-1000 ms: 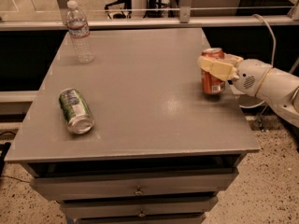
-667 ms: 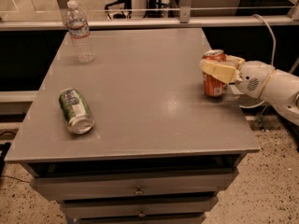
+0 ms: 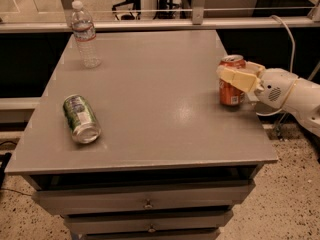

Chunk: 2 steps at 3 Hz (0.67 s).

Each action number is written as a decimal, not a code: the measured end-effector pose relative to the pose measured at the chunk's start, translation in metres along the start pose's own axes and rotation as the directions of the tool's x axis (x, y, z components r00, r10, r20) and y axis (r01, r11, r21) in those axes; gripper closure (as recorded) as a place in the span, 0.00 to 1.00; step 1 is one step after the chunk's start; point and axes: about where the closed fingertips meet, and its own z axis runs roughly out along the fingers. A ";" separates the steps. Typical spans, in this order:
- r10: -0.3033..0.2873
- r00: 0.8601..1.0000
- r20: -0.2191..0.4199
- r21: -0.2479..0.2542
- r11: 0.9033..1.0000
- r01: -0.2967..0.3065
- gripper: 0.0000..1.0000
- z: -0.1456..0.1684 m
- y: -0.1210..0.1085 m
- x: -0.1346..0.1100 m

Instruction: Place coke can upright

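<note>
Camera view: claw (image 3: 235, 71) open around upright coke can (image 3: 231, 95) at table's (image 3: 150, 114) rt edge, upper can hidden.

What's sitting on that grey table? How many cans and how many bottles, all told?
Cans: 2. The coke can stands upright near the right edge, with the gripper open around its top; the green can lies on its side at the left.
Bottles: 1. The water bottle stands at the far left corner.
Total: 3
</note>
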 end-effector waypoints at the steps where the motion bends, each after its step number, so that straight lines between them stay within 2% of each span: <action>1: 0.000 1.000 0.000 0.000 1.000 0.000 0.31 0.000 0.000 -0.001; 2: 0.000 1.000 0.000 0.000 1.000 0.000 0.07 0.000 0.000 -0.001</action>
